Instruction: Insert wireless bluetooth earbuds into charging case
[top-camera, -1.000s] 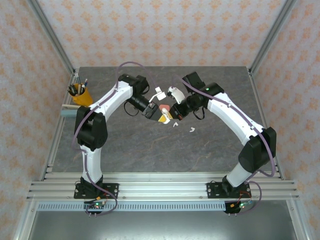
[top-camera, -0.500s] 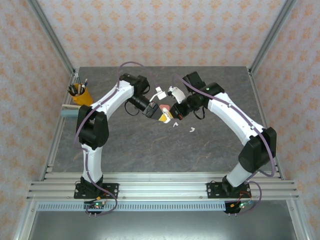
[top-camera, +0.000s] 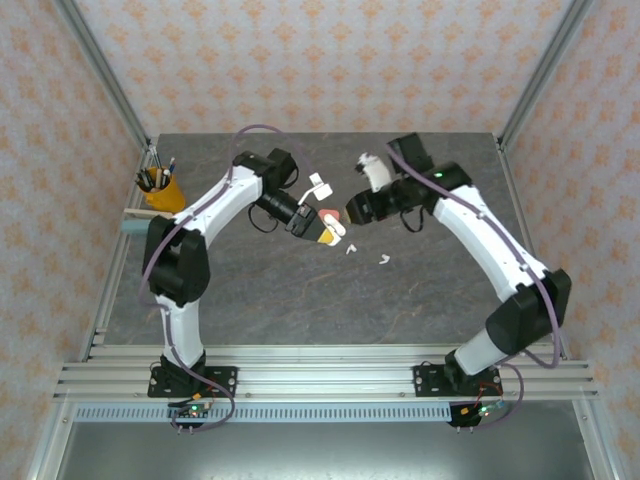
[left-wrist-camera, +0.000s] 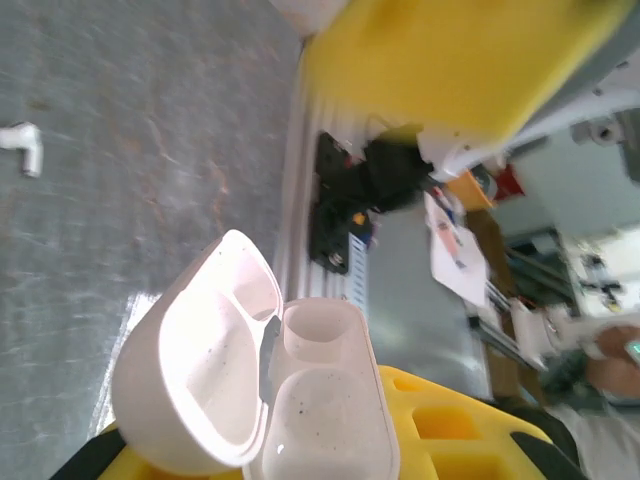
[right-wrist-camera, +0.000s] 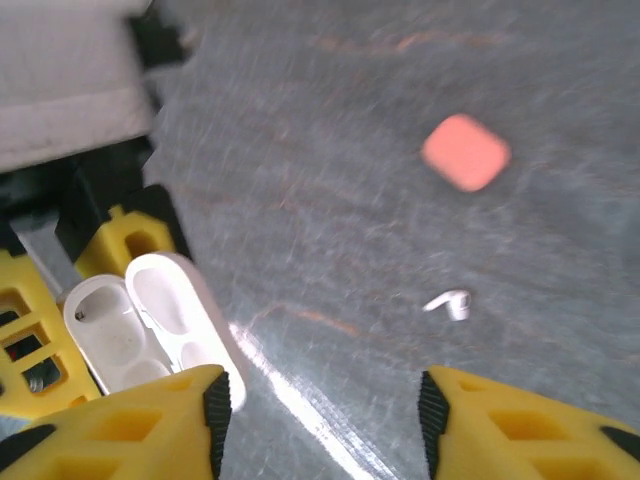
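Left end effector (top-camera: 324, 235) holds white case (left-wrist-camera: 325, 425) mid-table.

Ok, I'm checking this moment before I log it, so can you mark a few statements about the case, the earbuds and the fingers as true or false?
1. The white charging case has its lid open. True.
2. The left gripper holds that case between its fingers. True.
3. The right gripper pinches an earbud. False: its fingers stand apart with nothing between them.
4. No earbud lies loose. False: a white earbud lies on the table.
5. The coral-pink case sits between the right fingers. False: it lies on the table.
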